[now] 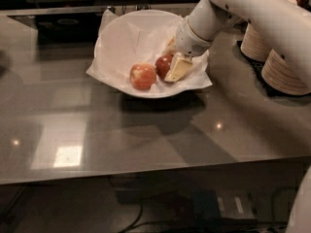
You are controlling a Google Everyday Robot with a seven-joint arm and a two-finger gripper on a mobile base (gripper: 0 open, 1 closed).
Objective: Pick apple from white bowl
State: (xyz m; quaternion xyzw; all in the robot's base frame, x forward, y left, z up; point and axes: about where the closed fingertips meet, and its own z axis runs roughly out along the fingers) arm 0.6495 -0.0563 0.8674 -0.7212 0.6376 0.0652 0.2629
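Note:
The white bowl (121,38), lined with crumpled white paper, stands on the grey counter at the back centre. Two apples lie in it. The darker deep-red apple (163,65) lies to the right. The paler orange-red apple (143,76) lies left of it. My gripper (173,62) reaches down into the bowl from the upper right. Its cream tip rests against the right side of the dark apple and hides part of it. The apple sits on the paper on the bowl's floor.
Stacks of small cream paper bowls (284,72) stand on a dark mat at the right, close under my arm (252,13). The grey counter (146,140) stretches toward the front edge. A dark cooktop area (58,25) lies at the back left.

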